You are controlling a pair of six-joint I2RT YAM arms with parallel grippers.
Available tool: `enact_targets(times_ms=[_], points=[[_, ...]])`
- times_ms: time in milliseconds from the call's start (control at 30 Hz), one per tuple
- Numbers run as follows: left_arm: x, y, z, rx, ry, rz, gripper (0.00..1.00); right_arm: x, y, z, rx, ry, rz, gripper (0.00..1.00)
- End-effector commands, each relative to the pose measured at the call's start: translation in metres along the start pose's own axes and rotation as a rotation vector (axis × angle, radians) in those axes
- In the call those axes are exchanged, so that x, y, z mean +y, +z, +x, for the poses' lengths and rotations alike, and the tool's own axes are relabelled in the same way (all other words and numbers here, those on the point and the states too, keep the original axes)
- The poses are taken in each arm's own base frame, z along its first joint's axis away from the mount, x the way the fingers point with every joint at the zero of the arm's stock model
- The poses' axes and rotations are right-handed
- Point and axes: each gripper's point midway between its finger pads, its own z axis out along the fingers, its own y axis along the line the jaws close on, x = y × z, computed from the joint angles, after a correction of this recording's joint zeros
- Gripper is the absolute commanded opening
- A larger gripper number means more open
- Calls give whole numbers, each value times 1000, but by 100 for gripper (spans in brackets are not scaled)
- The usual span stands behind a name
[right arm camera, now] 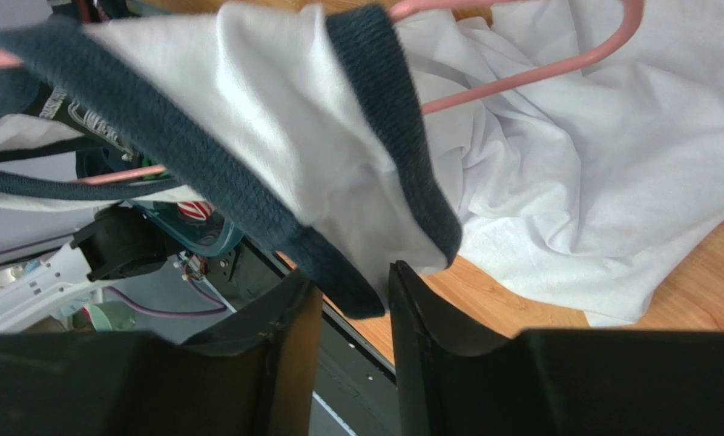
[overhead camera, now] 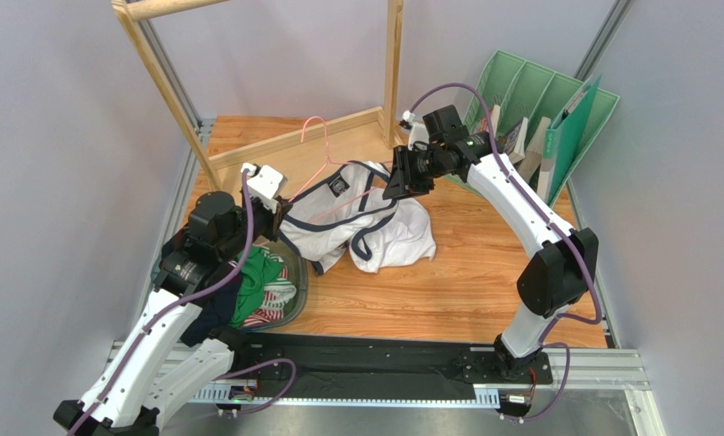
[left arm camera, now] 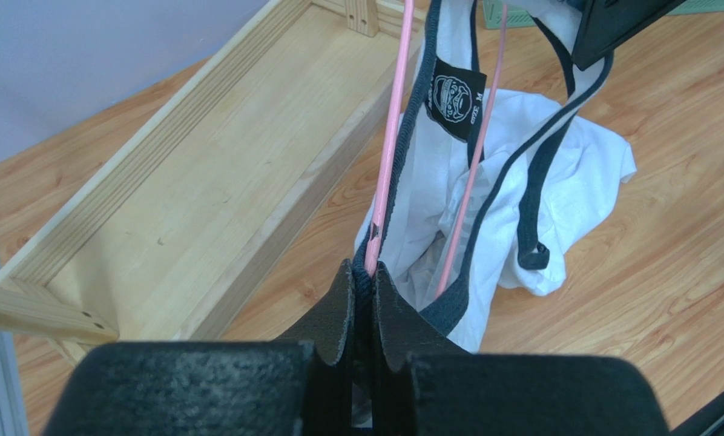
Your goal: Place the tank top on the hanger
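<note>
The tank top (overhead camera: 388, 234) lay bunched on the counter (overhead camera: 484, 282) around the middle, partly on the hanger (overhead camera: 320, 145). The left gripper (left arm camera: 364, 272) had its jaws pinched on hanger wire and trim. The right gripper (right arm camera: 355, 282) kept narrow jaws about a strap; whether they gripped it, I couldn't tell.

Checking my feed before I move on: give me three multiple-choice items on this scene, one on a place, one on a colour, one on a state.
1. Where on the table does most of the tank top lie?
A) around the middle
B) far right corner
C) near edge

2. What colour is the hanger?
A) green
B) pink
C) white

3. How is the left claw?
A) open and empty
B) shut on nothing
C) shut on the hanger wire and the navy trim

Answers:
1 A, its white body is bunched on the wood mid-table.
2 B, the thin wire shows pink in every view.
3 C, the left wrist view shows it clamped on both.
</note>
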Motion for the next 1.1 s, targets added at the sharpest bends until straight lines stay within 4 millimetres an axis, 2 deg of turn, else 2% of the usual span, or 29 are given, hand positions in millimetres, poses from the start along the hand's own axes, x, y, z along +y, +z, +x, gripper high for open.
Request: enact_targets(times_ms=[0, 33, 133, 167, 300, 333, 433, 567, 633, 800, 933, 1000, 1067], points=[[4, -5, -29, -120, -21, -10, 0, 39, -29, -10, -85, -124, -93, 43], [4, -5, -29, -121, -21, -9, 0, 43, -31, -8, -82, -134, -101, 53], [6, -7, -31, -135, -27, -15, 0, 47, -43, -1, -81, -170, -101, 60], [8, -8, -33, -141, -29, -17, 0, 47, -52, 3, -84, -179, -89, 82], [11, -11, -37, -159, -34, -4, 0, 45, -80, 9, -121, -275, -24, 87], [11, -12, -38, -163, -35, 2, 0, 43, -87, 6, -143, -294, 3, 100], [8, -16, -42, -169, -36, 43, 0, 46, -107, -1, -192, -359, 26, 100], [-2, -23, -46, -171, -36, 124, 0, 48, -118, -17, -237, -414, 17, 100], [-9, -28, -48, -163, -35, 176, 0, 48, -117, -24, -242, -467, 5, 99], [-23, -40, -58, -147, -27, 274, 0, 71, -121, -42, -313, -615, -91, 98], [-31, -49, -62, -143, -31, 325, 0, 86, -120, -39, -321, -761, -194, 98], [-34, -54, -68, -145, -19, 346, 0, 84, -120, -40, -342, -791, -186, 98], [-38, -55, -64, -111, -31, 382, 0, 88, -126, -43, -383, -846, -185, 99]])
